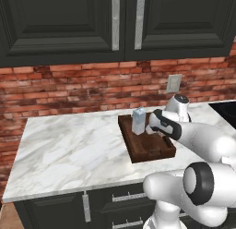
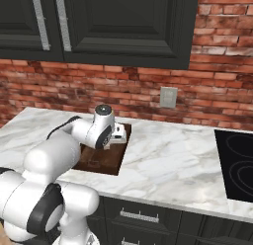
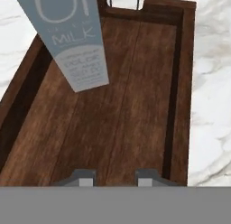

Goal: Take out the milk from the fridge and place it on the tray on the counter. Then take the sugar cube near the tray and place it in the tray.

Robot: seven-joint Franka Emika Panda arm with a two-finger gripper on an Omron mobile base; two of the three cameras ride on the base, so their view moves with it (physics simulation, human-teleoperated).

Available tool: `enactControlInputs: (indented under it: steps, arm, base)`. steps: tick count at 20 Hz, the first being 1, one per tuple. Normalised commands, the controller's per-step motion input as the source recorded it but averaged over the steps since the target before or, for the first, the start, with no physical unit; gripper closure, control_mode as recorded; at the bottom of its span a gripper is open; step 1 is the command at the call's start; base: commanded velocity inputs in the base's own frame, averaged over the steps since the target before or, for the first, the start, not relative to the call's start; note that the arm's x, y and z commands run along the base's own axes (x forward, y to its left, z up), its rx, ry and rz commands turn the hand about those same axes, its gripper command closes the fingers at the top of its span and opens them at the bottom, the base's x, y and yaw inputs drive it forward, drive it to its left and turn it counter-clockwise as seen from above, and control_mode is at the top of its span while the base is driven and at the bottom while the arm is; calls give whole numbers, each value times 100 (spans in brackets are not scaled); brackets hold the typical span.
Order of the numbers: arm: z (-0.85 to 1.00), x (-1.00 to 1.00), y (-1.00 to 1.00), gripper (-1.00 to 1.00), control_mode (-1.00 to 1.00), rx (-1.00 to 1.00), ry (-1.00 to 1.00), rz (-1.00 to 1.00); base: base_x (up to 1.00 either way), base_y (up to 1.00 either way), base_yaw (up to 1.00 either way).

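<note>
In the left base view the white marble counter [image 1: 69,149] runs from the left edge toward the middle, where the dark wooden tray [image 1: 138,152] lies on it. The milk [image 1: 138,121] stands upright inside the tray toward its far end, and the robot's hand sits just to the right of the carton, low over the tray, with the rest of the arm sweeping off to the lower right. In the right base view the arm rises from the lower left and the hand hangs over the far part of the tray [image 2: 106,162], with bare counter [image 2: 168,155] stretching right to a black cooktop [image 2: 239,162]. In the hand view the milk [image 3: 74,42] leans across the upper left, its base on the tray floor [image 3: 135,96], well ahead of and left of the gripper [image 3: 110,178]. The two fingertips [image 3: 83,177] stand apart with nothing between them, clear of the carton.
</note>
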Motion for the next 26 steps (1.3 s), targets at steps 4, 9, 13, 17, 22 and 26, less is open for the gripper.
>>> enactControlInputs:
  steps: [4, 9, 13, 17, 22, 26]
  arm:
    - [-19, 0, 0, 100, -100, -3, 0, 25]
    - [-21, 0, 0, 100, -100, -8, 0, 22]
    - [-28, 8, 9, 100, -100, -12, 1, 5]
    - [-28, 11, 6, 100, -100, -13, 3, 0]
    - [-21, 6, 3, 100, -100, -7, 2, 0]
    - [-15, 11, 0, 100, -100, 0, 1, 2]
  base:
    - [0, 0, 0]
    - [0, 0, 0]
    - [0, 0, 0]
    - [0, 0, 0]
    - [0, 0, 0]
    - [0, 0, 0]
